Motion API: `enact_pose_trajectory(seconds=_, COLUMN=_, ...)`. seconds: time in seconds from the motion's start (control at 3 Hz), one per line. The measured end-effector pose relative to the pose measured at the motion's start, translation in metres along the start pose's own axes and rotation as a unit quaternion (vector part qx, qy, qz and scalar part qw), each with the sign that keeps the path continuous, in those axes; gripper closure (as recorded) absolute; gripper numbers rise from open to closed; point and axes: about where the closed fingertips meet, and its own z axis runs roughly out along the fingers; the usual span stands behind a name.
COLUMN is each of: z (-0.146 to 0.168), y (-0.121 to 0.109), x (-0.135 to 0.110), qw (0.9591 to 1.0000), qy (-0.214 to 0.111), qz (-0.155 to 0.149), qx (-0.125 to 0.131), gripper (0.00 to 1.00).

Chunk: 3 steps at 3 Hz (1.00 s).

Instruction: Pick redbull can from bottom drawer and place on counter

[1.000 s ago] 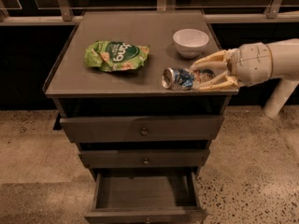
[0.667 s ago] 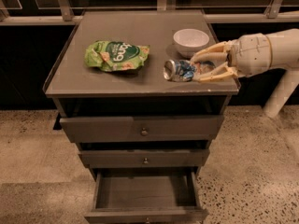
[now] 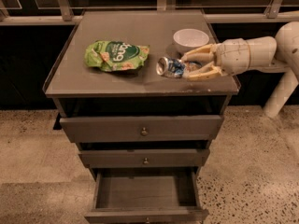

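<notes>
Right of centre, the hand (image 3: 186,67) clasps the redbull can (image 3: 169,66) by its rear end, sideways on or just above the bench (image 3: 93,80), seemingly ready for release; the bottom drawer (image 3: 145,192) stands open below.

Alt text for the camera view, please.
A redbull can lies on its side on the grey counter of a three-drawer cabinet, with the robot's gripper reaching in from the right at the can's right end. A green snack bag lies to the can's left, a white bowl behind it, and the bottom drawer stands pulled open.
</notes>
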Motion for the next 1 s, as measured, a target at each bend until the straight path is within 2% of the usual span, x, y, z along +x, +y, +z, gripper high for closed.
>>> enact_pose_trajectory(seconds=0.33, z=0.008, y=-0.011, x=0.023, qw=0.9999, qy=-0.004, qz=0.017, qx=-0.001, gripper=1.00)
enact_pose_trajectory(seconds=0.67, z=0.008, y=-0.024, x=0.037, qw=0.9996, qy=0.013, qz=0.022, qx=0.010, gripper=1.00)
enact_pose_trajectory(seconds=1.0, z=0.008, y=-0.024, x=0.037, qw=0.9996, qy=0.013, qz=0.021, qx=0.010, gripper=0.81)
